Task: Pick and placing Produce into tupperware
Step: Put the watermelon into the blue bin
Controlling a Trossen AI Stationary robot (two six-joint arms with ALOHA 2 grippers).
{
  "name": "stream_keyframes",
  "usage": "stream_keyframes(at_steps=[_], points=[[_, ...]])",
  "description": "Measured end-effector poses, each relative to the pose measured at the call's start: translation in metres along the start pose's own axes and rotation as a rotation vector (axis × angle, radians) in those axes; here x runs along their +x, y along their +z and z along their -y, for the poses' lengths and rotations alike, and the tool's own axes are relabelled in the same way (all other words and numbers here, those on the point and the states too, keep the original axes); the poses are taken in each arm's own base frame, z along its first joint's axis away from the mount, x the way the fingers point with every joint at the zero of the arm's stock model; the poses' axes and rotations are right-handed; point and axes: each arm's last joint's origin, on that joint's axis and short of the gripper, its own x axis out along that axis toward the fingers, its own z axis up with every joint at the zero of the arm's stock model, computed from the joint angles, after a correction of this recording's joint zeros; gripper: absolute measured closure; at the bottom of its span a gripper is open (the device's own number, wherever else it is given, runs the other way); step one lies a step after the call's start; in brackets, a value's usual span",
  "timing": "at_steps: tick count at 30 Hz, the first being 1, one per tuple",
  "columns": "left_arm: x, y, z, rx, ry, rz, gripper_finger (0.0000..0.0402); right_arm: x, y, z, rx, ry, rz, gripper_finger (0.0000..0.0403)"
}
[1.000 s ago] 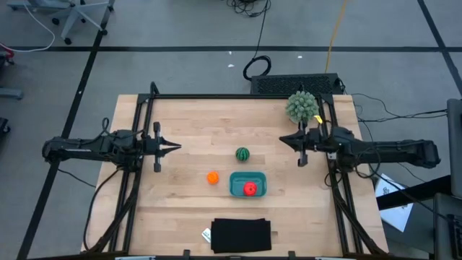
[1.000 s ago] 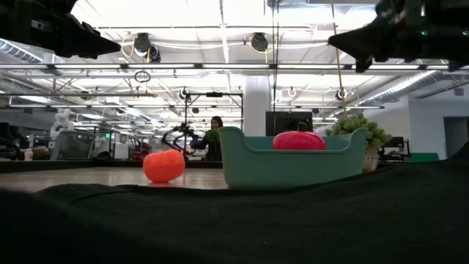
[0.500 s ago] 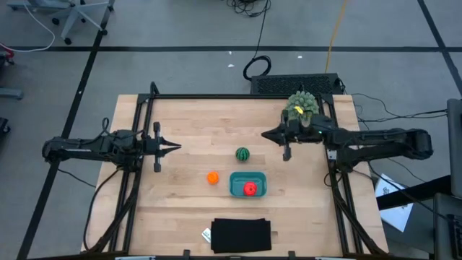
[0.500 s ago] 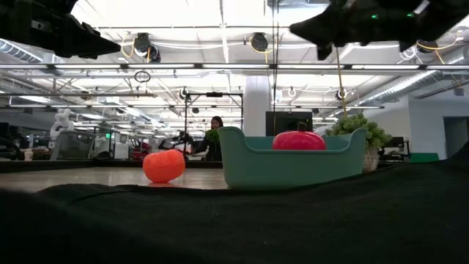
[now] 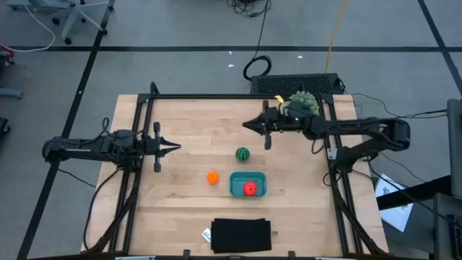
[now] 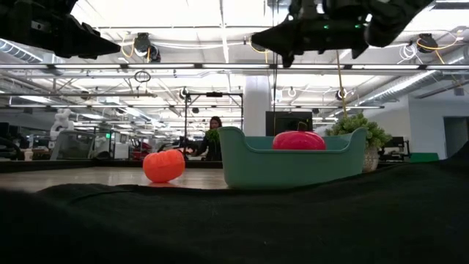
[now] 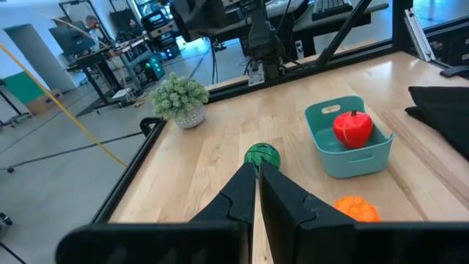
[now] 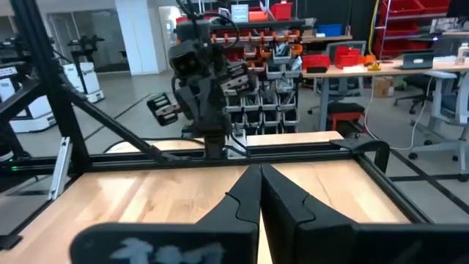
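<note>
A red tomato (image 5: 250,189) lies inside the teal tupperware (image 5: 232,184) near the table's middle. The striped watermelon (image 5: 242,154) rests on the wood just beyond the tupperware, and the orange ball (image 5: 212,177) rests to its left. My right gripper (image 5: 245,124) is shut and hangs level in the air beyond the watermelon, pointing toward the table's left. My left gripper (image 5: 178,147) is shut and waits at the left side, pointing toward the watermelon (image 7: 261,155). In the low view the tomato (image 6: 299,140) shows above the tupperware's wall (image 6: 293,169), with the orange ball (image 6: 163,165) beside it.
A pale-green spiky ball in a small pot (image 5: 303,102) stands at the far right, under my right arm. A black flat rectangle (image 5: 242,235) lies at the near edge. Black frame rails run along the table's left, right and far sides.
My right gripper has swung out from the table's right side toward the left and the far edge, rising a little. It now hangs beyond the watermelon and has stayed shut. The produce and the tupperware have not moved.
</note>
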Motion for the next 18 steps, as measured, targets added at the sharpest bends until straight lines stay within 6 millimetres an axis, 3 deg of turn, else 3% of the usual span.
stream_keyframes(at_steps=[10,18], points=[[0.000,0.000,0.000,0.000,-0.001,-0.002,0.0376,0.024,0.030,0.008,-0.044,0.027,0.064,0.0403],[0.000,-0.001,0.000,0.001,-0.004,-0.011,0.0376,0.036,0.060,0.023,-0.050,0.030,-0.067,0.0403]])
